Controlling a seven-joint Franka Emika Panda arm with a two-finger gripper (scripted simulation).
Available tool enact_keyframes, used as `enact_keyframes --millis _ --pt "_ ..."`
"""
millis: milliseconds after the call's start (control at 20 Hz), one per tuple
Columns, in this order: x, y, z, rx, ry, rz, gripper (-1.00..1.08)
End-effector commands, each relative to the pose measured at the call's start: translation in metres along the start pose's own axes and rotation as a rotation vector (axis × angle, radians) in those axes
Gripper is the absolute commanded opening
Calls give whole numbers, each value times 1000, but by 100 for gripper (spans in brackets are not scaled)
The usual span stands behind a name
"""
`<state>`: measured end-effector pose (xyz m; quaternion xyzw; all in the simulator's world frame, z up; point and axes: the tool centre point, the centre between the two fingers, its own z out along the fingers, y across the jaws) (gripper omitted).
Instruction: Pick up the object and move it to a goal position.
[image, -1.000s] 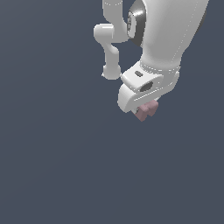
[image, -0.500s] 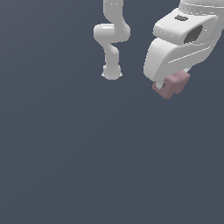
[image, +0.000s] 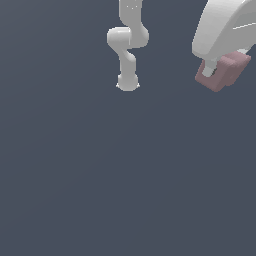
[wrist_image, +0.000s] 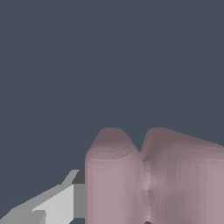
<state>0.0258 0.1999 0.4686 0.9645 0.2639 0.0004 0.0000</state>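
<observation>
The object (image: 223, 71) is a small dusty-pink notched block, held up near the top of the exterior view's right, under the white gripper (image: 214, 70). The gripper is shut on it, with one pale finger (image: 209, 69) showing against the block's face. In the wrist view the object (wrist_image: 153, 179) looms large, its central notch plain, and one grey-white finger (wrist_image: 52, 205) presses its side. The other finger is hidden behind the block. No goal marker shows in either view.
The arm's white base and lower links (image: 127, 45) rise at the top middle of the exterior view. A plain dark grey-blue surface (image: 125, 175) fills everything else in both views.
The gripper has carried the object up and toward the exterior view's right, and it now looks larger. The grip on the block has not changed.
</observation>
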Motion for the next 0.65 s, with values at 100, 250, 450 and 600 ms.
enact_keyframes --millis 100,250,450,600 --pt "3 -7 -13 0 -1 1 -100" --pt "5 -10 -18 0 -1 1 -100" --pt "6 -11 -22 0 -1 1 -100" --pt "6 -12 -23 0 -1 1 -100"
